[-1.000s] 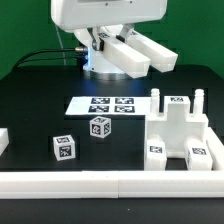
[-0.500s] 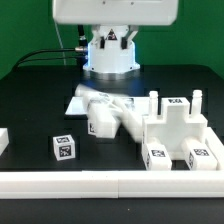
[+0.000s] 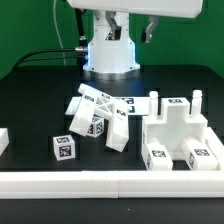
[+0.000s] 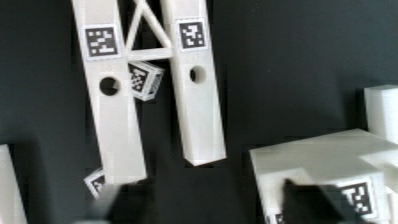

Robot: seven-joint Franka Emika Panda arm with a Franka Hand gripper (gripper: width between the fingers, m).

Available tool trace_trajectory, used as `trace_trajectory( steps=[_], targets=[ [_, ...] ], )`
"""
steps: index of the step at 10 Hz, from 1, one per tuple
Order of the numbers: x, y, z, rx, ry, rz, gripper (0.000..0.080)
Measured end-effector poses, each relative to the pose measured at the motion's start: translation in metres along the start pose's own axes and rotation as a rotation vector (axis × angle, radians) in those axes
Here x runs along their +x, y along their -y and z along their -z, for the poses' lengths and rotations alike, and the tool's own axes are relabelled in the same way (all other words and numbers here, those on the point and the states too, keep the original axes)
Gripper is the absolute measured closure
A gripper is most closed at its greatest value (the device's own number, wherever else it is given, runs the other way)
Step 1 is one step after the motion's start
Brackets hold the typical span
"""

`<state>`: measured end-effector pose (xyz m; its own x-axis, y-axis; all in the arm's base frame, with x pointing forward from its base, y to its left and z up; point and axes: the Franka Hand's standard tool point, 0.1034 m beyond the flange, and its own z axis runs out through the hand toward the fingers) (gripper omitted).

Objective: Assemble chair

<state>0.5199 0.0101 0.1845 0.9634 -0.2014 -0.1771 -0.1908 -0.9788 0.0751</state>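
Note:
The X-braced panel lies tilted on the table, leaning on a tagged square block and covering part of the marker board. In the wrist view its two long rails run below me, with the block showing between them. My gripper hangs high above the panel, open and empty; its dark fingertips stand apart with nothing between them. A second tagged block sits near the front. The seat piece with pegs stands at the exterior view's right and also shows in the wrist view.
The long white border rail runs along the table's front edge. A white part sticks in at the exterior view's left edge. The robot base and black cables stand at the back.
The panel was held up under the gripper a second ago. It has dropped onto the table and come to rest leaning on the block. The gripper has opened and risen.

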Motion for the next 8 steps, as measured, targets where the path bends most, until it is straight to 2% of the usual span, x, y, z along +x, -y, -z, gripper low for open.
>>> trace_trajectory(
  steps=[1,2,3,5,6,8],
  targets=[
    [0.000,-0.002,-0.002,0.000,-0.001,0.024,0.0315],
    [-0.003,-0.018,-0.012,0.002,-0.001,0.070,0.0187],
    [-0.006,-0.035,-0.024,0.002,0.007,0.074,0.0187],
    [-0.002,-0.060,-0.051,-0.002,-0.011,0.227,0.0153],
    [-0.001,-0.066,-0.060,-0.005,-0.017,0.318,0.0153],
    [0.000,-0.065,-0.060,-0.007,-0.016,0.450,0.0151]
  ],
)
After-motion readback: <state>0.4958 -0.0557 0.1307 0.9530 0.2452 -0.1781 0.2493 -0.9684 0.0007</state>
